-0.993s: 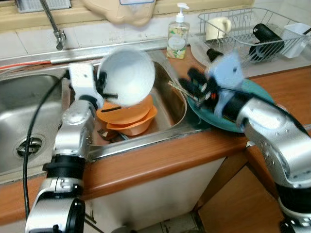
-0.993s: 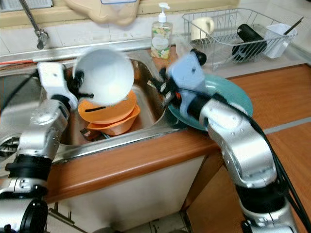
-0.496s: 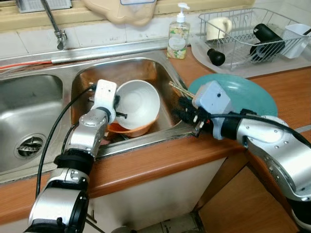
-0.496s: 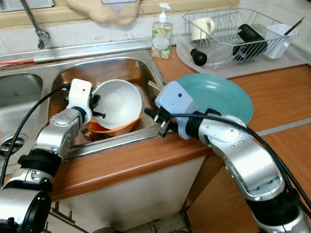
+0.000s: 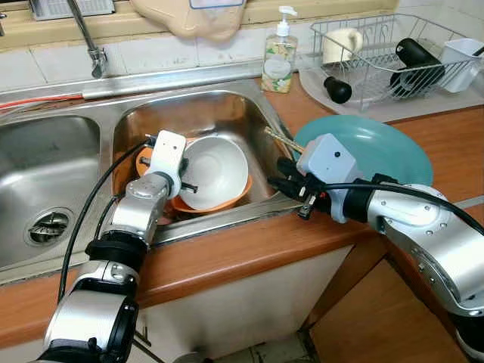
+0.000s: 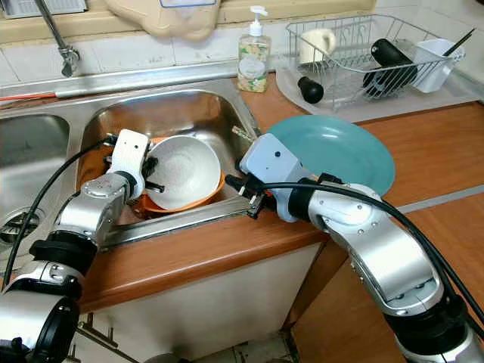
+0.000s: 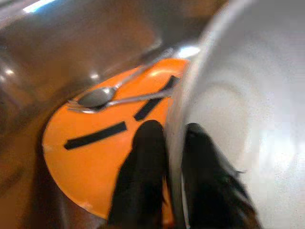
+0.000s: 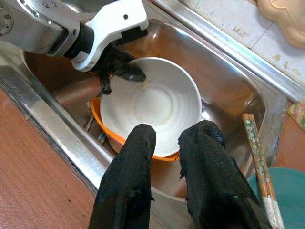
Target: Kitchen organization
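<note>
- Left gripper [image 7: 167,143] pinches the white bowl's [image 5: 215,170] rim; the bowl sits on orange bowls [image 6: 181,203] in the right sink basin [image 5: 197,113].
- Right gripper [image 8: 167,136] hovers at the sink's near-right edge, fingers slightly apart, empty.
- Soap bottle [image 5: 277,64] label unreadable.

My wooden worktop [image 5: 249,253] and its steel sink [image 5: 53,166]
A teal plate [image 5: 386,147], soap bottle [image 5: 277,64] and dish rack [image 5: 378,53] are sitting on it.

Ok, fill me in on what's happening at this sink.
The left gripper pinches the rim of a white bowl that sits on the orange bowls in the right-hand sink basin. The right gripper hovers at the basin's edge, empty, beside a teal plate on the counter.
</note>
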You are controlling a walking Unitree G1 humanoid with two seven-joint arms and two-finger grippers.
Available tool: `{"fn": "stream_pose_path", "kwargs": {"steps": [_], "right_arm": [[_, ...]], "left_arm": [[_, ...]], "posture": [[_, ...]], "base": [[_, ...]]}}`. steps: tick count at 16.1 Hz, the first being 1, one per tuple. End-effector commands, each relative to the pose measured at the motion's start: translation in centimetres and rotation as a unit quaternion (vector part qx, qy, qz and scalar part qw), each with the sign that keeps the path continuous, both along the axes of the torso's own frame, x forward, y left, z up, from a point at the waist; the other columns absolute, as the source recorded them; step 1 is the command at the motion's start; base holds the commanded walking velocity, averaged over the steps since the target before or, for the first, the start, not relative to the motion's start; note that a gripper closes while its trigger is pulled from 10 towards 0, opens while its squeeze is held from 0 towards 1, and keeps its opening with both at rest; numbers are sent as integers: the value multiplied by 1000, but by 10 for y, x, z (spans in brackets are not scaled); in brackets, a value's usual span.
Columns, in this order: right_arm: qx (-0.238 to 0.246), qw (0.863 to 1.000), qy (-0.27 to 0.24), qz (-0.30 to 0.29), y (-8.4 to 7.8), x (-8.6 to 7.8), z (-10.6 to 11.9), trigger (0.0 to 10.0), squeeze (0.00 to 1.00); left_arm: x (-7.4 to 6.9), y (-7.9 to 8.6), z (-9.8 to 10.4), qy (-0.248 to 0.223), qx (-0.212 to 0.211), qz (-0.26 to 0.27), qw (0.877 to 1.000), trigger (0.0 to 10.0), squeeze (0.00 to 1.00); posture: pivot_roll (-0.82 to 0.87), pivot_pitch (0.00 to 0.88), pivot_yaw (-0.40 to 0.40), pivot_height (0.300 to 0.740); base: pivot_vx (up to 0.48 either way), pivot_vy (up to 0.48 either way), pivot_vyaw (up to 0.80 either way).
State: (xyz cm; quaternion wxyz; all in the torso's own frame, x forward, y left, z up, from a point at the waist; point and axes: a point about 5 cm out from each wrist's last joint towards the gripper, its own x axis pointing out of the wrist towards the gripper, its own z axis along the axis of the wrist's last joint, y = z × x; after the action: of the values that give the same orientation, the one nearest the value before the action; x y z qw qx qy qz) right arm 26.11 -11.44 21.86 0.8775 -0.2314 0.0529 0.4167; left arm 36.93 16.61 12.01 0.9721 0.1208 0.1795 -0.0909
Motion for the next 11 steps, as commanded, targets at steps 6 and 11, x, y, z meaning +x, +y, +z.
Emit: {"fn": "stream_pose_path", "kwargs": {"steps": [6, 11], "right_arm": [[-8, 1000, -1, -1, -1, -1, 0, 10000, 0], [2, 999, -22, -37, -5, 8, 3, 10000, 0]], "left_arm": [[-2, -1, -4, 20, 8, -13, 1000, 10000, 1000], [-2, 10, 9, -34, 1, 0, 999, 10000, 1000]], "posture": [[-207, 0, 52, 740], [-196, 0, 51, 740]], "base": [[0, 0, 0], [0, 0, 0]]}}
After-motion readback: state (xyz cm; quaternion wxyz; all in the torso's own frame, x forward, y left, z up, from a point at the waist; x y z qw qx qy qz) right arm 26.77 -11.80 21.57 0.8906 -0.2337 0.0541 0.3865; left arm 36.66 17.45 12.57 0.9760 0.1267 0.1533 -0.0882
